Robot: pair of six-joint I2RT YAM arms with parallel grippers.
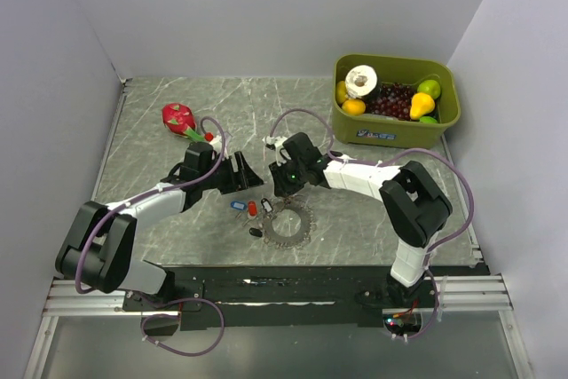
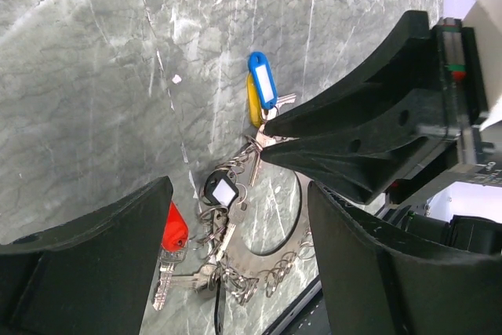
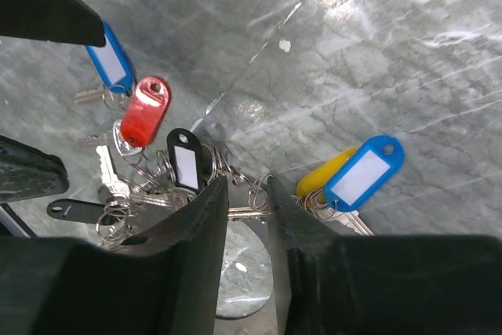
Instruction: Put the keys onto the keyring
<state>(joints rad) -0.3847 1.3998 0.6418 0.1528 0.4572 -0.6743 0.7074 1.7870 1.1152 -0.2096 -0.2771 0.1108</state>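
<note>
1. A large keyring lies flat on a grey marble table, in front of two robot arms.
2. The keys, tiny with oblong plastic tags, are scattered at the ring's rim.
3. One blue-tagged key lies just outside the ring beside a red tag and a black tag.
4. A second blue tag rests on a yellow tag on the far side of the pile.
5. Small split rings and chain links tangle around them, so it is unclear whether any key is threaded on.
6. The right gripper is low over the pile, jaws drawn narrow astride a thin metal piece; whether it is pinched cannot be told.
7. The left gripper hovers just beside, spread wide and empty.
8. Judged from this, both blue keys look loose, so most of the threading seems left to do.
</note>
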